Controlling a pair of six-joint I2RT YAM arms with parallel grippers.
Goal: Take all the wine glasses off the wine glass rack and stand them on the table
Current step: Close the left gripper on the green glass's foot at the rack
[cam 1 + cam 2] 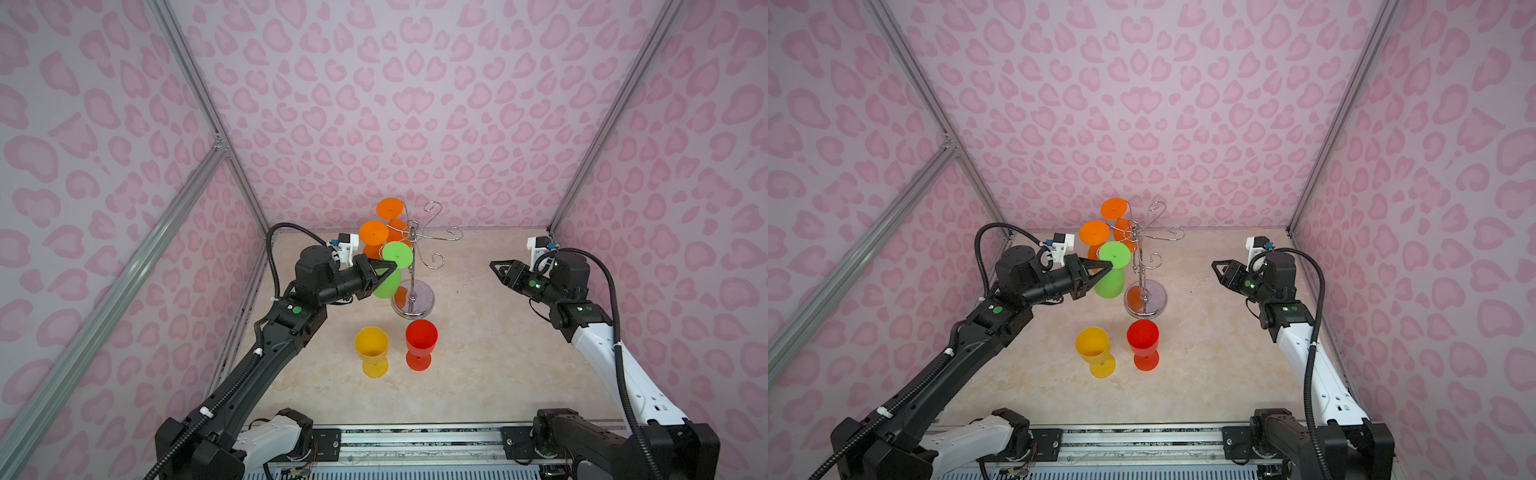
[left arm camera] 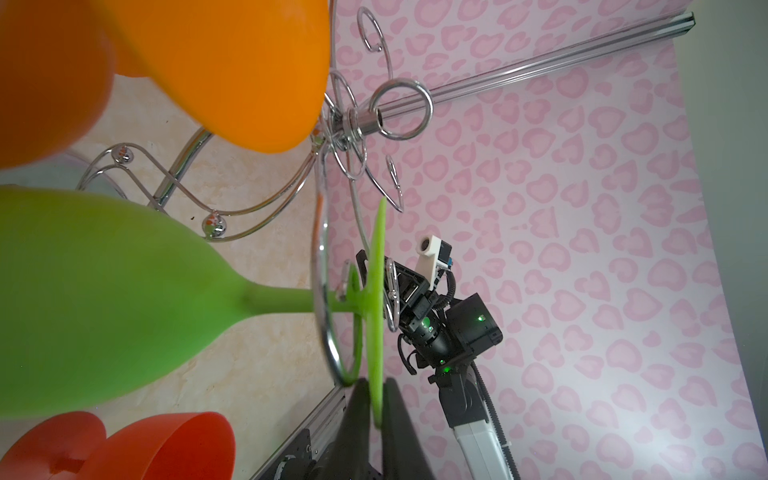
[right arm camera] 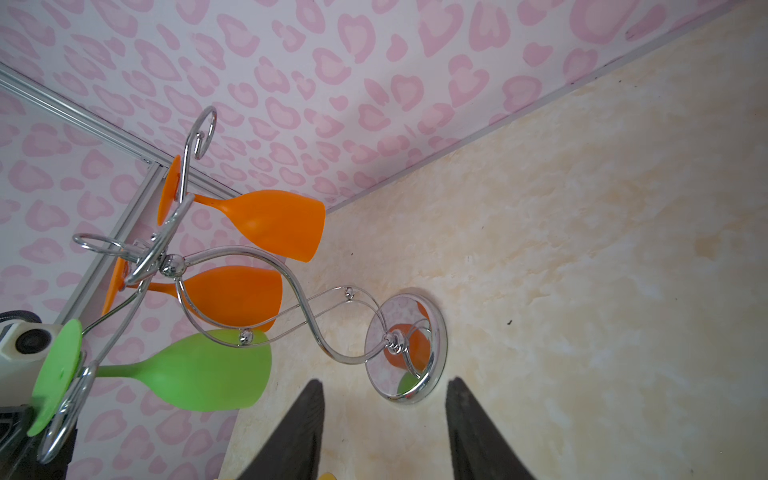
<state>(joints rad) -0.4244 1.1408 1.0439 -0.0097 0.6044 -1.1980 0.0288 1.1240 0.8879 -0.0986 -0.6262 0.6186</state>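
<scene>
Bright, even, diffuse light from above. Both top views dim toward their corners. Faint soft shadows lie beside the yellow plastic goblet [image 1: 371, 351] and red plastic goblet [image 1: 421, 344] on the beige marbled tabletop [image 1: 498, 353]. The rack's round mirror-like chrome base [image 3: 415, 316] reflects orange and green. Left wrist view: the green plastic wine glass [image 2: 104, 299] and an orange plastic wine glass [image 2: 232, 70] loom near, bowls blurred; the far pink heart-print wall [image 2: 582, 208] is sharp.

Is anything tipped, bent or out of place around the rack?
Nothing stands out. The wine glass rack stands upright, with the green glass and two orange glasses hanging bowl-down from its arms. The left gripper is shut on the green glass's foot rim. The yellow glass and red glass stand upright on the table.
</scene>
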